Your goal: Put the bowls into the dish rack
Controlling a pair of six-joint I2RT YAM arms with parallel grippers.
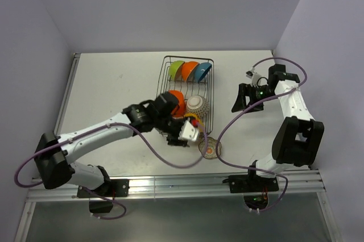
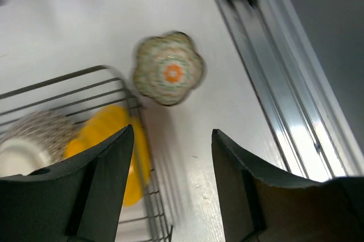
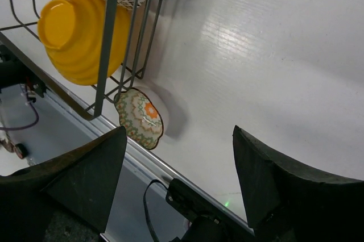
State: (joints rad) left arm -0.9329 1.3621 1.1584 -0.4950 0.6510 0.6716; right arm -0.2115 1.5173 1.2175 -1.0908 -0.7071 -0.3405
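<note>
The dark wire dish rack (image 1: 209, 91) stands mid-table. At its far end a green-yellow bowl (image 1: 176, 70), an orange bowl (image 1: 189, 70) and a blue bowl (image 1: 202, 71) stand on edge. Nearer sit a red-orange bowl (image 1: 177, 100), a grey-brown patterned bowl (image 1: 197, 104) and a yellow bowl (image 2: 108, 131), which also shows in the right wrist view (image 3: 79, 34). The scalloped floral bowl (image 1: 210, 147) lies on the table outside the rack's near right corner (image 2: 169, 69) (image 3: 141, 118). My left gripper (image 1: 190, 131) (image 2: 172, 130) is open and empty above that corner. My right gripper (image 1: 245, 101) (image 3: 179, 131) is open and empty, right of the rack.
A metal rail (image 2: 284, 83) runs along the table's near edge, close to the floral bowl. Grey walls close in the table on the left, back and right. The right arm's cable (image 1: 227, 125) loops over the table by the floral bowl.
</note>
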